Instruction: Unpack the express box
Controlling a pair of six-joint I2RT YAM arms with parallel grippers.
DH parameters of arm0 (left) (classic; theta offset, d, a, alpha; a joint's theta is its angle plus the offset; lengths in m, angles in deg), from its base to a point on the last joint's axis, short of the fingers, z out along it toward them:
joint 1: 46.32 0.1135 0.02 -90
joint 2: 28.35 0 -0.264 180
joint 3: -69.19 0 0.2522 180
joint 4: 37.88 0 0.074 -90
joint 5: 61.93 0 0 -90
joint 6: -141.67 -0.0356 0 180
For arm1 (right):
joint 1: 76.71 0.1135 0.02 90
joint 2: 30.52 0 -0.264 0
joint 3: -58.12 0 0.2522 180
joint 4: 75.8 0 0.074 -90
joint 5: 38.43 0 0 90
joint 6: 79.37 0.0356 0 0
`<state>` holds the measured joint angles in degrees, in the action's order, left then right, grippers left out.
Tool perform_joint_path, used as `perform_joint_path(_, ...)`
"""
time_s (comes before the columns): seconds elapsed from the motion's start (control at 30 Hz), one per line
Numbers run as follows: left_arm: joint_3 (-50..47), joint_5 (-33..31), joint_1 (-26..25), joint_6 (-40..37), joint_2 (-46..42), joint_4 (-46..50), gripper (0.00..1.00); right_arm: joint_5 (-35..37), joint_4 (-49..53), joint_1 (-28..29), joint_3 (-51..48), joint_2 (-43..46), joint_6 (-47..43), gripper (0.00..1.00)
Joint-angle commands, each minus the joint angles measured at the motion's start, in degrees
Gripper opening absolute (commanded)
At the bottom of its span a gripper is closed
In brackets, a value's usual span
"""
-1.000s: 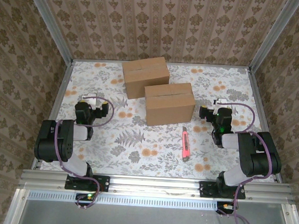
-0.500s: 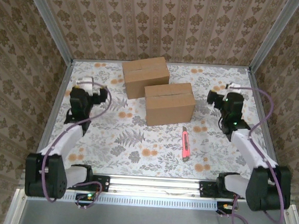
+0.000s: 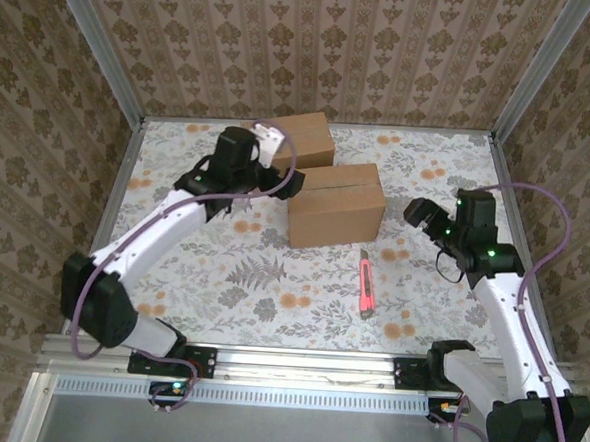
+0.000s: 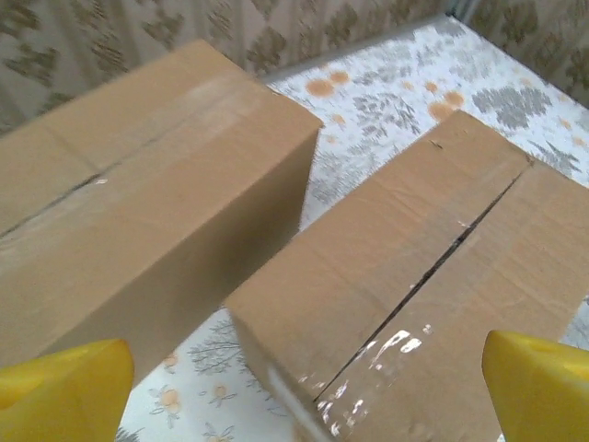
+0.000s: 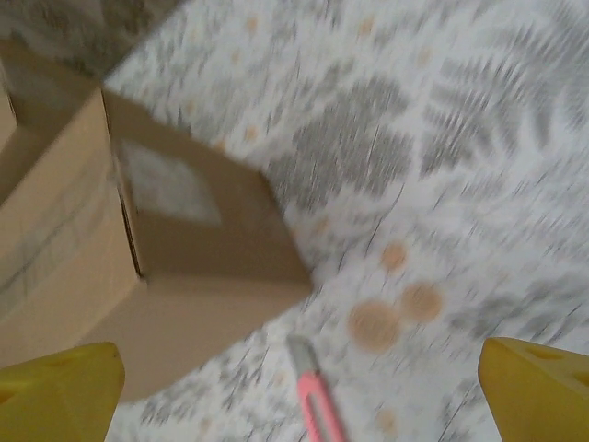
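Two taped brown cardboard boxes stand at the back of the table, the near box and the far box. My left gripper hovers open at the near box's left end, just in front of the far box. In the left wrist view the far box and the near box with its taped seam lie below my open left gripper. My right gripper hangs open to the right of the near box. The right wrist view is blurred, with the box and the pink utility knife under my open right gripper.
The pink utility knife lies on the floral tabletop in front of the near box's right corner. Patterned walls with metal rails close in the table on three sides.
Both arms have unfolded from their rest poses. The left arm has swung right and forward to the boxes. The right arm has risen and turned toward the near box and knife.
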<state>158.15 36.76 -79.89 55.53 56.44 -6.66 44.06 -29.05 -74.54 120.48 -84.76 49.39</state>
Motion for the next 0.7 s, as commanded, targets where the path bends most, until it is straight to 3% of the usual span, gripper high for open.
perform_joint_path(0.0, 7.80, 2.45, -0.71, -3.03, 6.29, 7.49, 0.97, -10.92, -3.22, 1.62, -3.33, -1.74, 10.64, 1.00)
perform_joint_path(0.17, 19.02, 4.76, -0.55, -6.27, 15.80, 12.71, 0.97, -8.37, -6.06, 4.05, -2.99, -2.71, 13.20, 1.00)
perform_joint_path(0.4, 36.19, 17.05, 0.60, -9.71, 28.75, 25.47, 0.95, -7.76, -7.71, 4.94, -2.82, -4.24, 16.61, 1.00)
perform_joint_path(0.67, 42.69, 16.54, 0.51, -13.41, 34.50, 30.55, 0.90, -7.39, -8.94, 5.64, -2.89, -5.39, 17.22, 0.99)
